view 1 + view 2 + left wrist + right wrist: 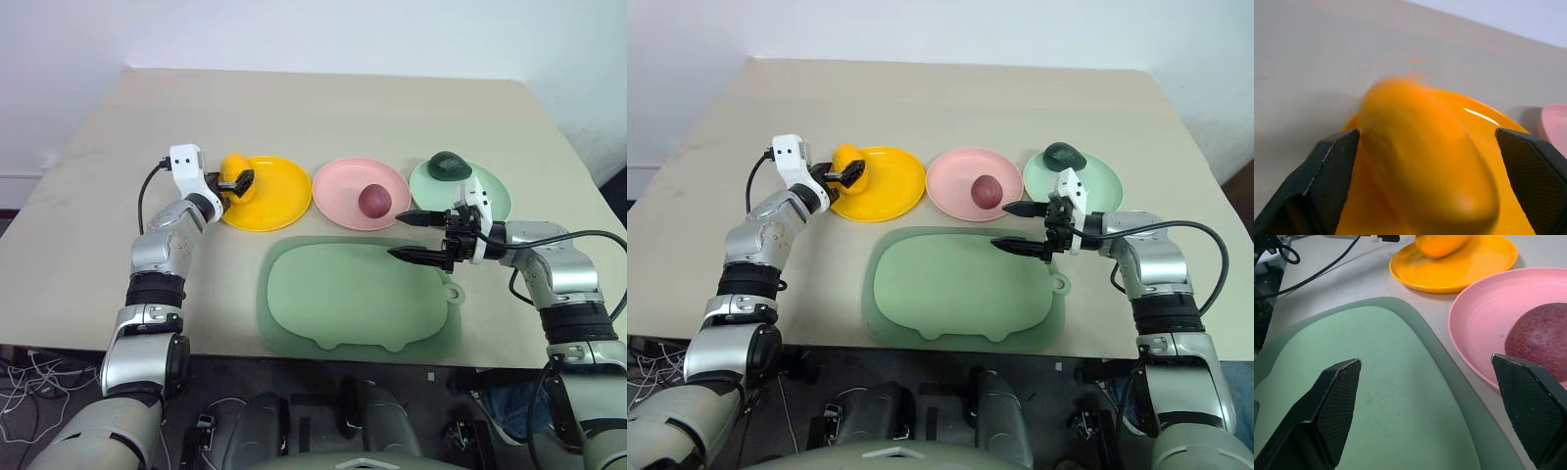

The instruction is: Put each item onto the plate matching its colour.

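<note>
Oblong yellow mango (235,168) lies between the spread left gripper (235,183) fingers, over the yellow plate (274,196) rim; right gripper (416,238) open.

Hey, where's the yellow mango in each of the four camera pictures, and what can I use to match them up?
Left eye view: mango upper left, at the yellow plate's left edge.
Right eye view: mango upper left, same edge of the plate.
Left wrist view: mango centre, between the left claw's fingers.
Right wrist view: mango at the top edge.
Shared landmark: the yellow plate.
</note>
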{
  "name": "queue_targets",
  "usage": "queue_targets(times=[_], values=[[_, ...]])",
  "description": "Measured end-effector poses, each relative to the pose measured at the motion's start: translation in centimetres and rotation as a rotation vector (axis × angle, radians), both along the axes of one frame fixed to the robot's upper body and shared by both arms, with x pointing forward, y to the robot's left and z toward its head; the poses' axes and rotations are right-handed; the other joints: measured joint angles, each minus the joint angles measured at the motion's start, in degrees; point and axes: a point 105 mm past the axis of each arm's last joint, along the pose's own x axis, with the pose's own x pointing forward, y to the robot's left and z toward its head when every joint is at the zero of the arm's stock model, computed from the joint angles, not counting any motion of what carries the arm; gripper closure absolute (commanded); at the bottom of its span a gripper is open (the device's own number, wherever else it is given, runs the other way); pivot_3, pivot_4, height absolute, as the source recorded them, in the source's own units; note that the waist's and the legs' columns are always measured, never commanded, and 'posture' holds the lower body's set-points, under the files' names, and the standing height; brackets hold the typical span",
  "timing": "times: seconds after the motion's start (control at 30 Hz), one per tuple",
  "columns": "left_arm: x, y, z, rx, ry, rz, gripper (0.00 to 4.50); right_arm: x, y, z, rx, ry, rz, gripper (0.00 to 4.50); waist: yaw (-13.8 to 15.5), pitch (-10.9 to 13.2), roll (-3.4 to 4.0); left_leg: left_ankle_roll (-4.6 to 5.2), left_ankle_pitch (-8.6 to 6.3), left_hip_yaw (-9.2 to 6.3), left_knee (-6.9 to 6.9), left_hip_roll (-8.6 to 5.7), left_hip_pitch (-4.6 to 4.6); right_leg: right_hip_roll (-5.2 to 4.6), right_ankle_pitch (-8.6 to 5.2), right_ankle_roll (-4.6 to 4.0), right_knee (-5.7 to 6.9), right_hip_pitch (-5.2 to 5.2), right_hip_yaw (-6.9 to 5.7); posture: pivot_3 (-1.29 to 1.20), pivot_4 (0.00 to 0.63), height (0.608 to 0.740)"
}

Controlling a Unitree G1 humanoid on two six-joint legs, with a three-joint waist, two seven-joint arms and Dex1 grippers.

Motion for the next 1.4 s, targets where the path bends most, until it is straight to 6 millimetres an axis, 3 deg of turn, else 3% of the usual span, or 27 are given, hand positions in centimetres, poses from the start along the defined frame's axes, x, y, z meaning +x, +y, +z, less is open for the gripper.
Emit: queue_targets(times=[0.27,0.4,0.53,0.6,0.67,0.8,0.97,1.13,1.23,1.4], values=[[-1.0,-1.4,1.9,-0.156,-0.009,-0.144,0.02,0.0,0.0,-0.1,0.0,0.003,-0.003,0.0,0.0,0.0,0.0,0.0,0.0,-0.02,0.01,0.01,-0.03,0.0,0.0,0.0,0.0,-0.02,0.0,0.0,0.15,0.74],[-2.2,-1.6,4.0,-0.197,-0.033,-0.258,0.02,0.0,0.1,-0.1,0.008,0.006,-0.003,0.0,-0.1,0.0,-0.01,-0.01,0.01,-0.04,0.02,0.01,-0.05,0.01,0.0,0.0,0.01,-0.03,0.0,0.0,0.15,0.74],[-4.2,-0.2,6.8,-0.152,-0.065,-0.365,0.02,0.1,0.6,-0.3,0.027,0.011,-0.006,0.0,-0.5,0.0,0.02,-0.02,0.01,-0.03,-0.01,0.07,-0.07,0.07,-0.01,-0.01,0.03,-0.1,0.01,0.0,0.15,0.74],[-5.3,1.7,7.6,-0.031,-0.108,-0.356,0.02,0.3,1.1,-0.2,0.044,0.007,0.002,0.0,-0.9,0.0,0.05,-0.03,0.01,-0.01,-0.04,0.08,-0.05,0.08,-0.02,-0.02,0.03,-0.11,0.02,0.0,0.15,0.74],[-6.2,3.0,7.2,0.031,-0.107,-0.358,0.02,0.5,1.6,0.0,0.059,0.004,0.009,0.0,-1.2,0.1,0.09,-0.03,0.02,-0.02,-0.04,0.08,-0.07,0.08,-0.02,-0.02,0.04,-0.11,0.02,0.0,0.15,0.74],[-7.8,3.7,6.2,0.084,-0.099,-0.414,0.02,0.8,2.4,1.3,0.079,-0.022,0.041,0.0,-1.1,0.1,0.09,-0.04,0.02,-0.1,0.03,0.07,-0.26,0.03,-0.02,-0.02,0.04,-0.21,-0.01,0.0,0.15,0.74],[-10.8,4.1,7.5,0.071,-0.155,-0.523,0.02,0.2,2.6,1.5,0.114,0.014,0.098,0.0,-1.2,0.1,0.1,-0.03,0.02,-0.09,0.02,0.09,-0.28,0.03,-0.02,-0.02,0.01,-0.23,-0.02,0.0,0.15,0.74],[-16.4,1.2,7.9,-0.174,-0.041,-0.902,0.02,0.1,2.2,1.4,0.11,0.025,0.096,0.0,-1.1,0.1,0.15,-0.03,0.02,-0.14,0.02,0.12,-0.27,0.01,-0.04,0.0,0.04,-0.23,-0.01,0.0,0.15,0.74],[-17.6,-0.3,8.1,-0.175,-0.057,-1.011,0.02,0.1,2.2,1.4,0.11,0.026,0.095,0.0,-1.1,0.1,0.15,-0.03,0.02,-0.14,0.03,0.03,-0.23,0.02,-0.04,0.0,0.05,-0.2,0.01,0.0,0.15,0.74],[-17.6,-2.4,6.9,-0.171,-0.118,-1.091,0.02,-0.1,2.6,1.8,0.102,0.007,0.102,0.0,-1.3,0.1,0.15,-0.05,0.03,-0.11,0.02,0.02,-0.26,0.06,-0.03,-0.02,0.05,-0.23,0.01,0.0,0.15,0.74]])
